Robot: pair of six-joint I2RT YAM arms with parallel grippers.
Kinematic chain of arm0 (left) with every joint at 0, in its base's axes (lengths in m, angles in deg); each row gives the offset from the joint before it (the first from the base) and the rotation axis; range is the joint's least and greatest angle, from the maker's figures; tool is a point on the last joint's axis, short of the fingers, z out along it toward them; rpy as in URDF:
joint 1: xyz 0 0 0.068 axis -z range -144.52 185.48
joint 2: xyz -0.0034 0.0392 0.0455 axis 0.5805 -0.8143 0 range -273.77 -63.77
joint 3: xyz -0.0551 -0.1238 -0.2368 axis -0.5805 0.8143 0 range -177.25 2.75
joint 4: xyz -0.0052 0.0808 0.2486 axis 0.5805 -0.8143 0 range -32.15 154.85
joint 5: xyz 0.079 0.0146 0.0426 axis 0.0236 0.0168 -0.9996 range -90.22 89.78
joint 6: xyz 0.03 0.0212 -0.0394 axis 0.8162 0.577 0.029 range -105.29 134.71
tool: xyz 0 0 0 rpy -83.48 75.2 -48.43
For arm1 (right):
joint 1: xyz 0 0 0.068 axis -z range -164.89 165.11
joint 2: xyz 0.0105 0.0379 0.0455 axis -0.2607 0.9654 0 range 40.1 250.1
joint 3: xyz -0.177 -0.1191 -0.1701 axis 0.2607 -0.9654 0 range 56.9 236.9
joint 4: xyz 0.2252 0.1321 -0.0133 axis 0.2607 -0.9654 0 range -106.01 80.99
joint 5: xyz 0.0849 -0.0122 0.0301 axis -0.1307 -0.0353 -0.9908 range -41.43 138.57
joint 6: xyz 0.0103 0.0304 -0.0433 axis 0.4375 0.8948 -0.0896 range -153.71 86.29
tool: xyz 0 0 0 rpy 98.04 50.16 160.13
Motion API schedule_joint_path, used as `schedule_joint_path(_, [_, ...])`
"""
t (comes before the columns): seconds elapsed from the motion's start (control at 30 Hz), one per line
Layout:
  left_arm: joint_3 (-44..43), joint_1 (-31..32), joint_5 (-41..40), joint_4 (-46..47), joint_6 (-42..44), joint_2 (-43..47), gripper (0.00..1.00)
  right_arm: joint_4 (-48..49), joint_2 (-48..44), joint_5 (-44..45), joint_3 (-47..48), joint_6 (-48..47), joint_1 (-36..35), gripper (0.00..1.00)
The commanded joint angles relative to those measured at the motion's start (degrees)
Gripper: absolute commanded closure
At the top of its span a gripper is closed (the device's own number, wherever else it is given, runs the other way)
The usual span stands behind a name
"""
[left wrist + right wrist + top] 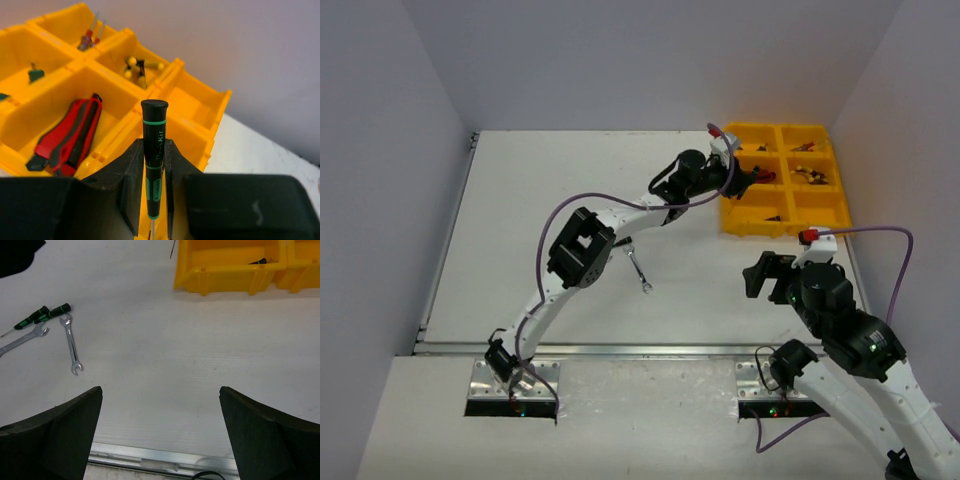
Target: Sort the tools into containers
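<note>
My left gripper [153,143] is shut on a black screwdriver with green bands [154,131], held upright over the yellow tray [212,107]. In the top view this gripper [748,180] is at the tray's left column [735,222]. In the compartments lie red-and-black cutters [70,135], yellow-handled pliers [140,67] and red-handled screwdrivers [89,36]. My right gripper [160,390] is open and empty above bare table, near the tray's front [230,277]. Two silver wrenches [72,344] [20,340] and two green-handled screwdrivers [44,315] lie on the table to the left.
One wrench [640,271] shows on the table under the left arm's elbow [582,247]. A dark green item [35,74] lies in a left compartment. A metal rail [160,457] marks the table's near edge. Grey walls close in behind and at both sides.
</note>
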Motion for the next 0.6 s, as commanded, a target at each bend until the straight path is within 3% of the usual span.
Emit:
schedule_joint_path(0.0, [-2.6,2.0,2.8,4.7,6.6,-2.0,1.00,-0.4,-1.3,2.4,3.6,0.7,0.0,0.01])
schedule_joint_path(0.27, [-9.7,3.9,1.0,6.7,7.2,-8.2,1.00,-2.0,-1.6,3.1,4.6,0.6,0.0,0.01])
schedule_joint_path(0.57, [-10.7,4.1,-2.4,8.8,8.6,-7.5,1.00,-3.0,-1.6,4.1,5.5,-0.3,-0.1,0.01])
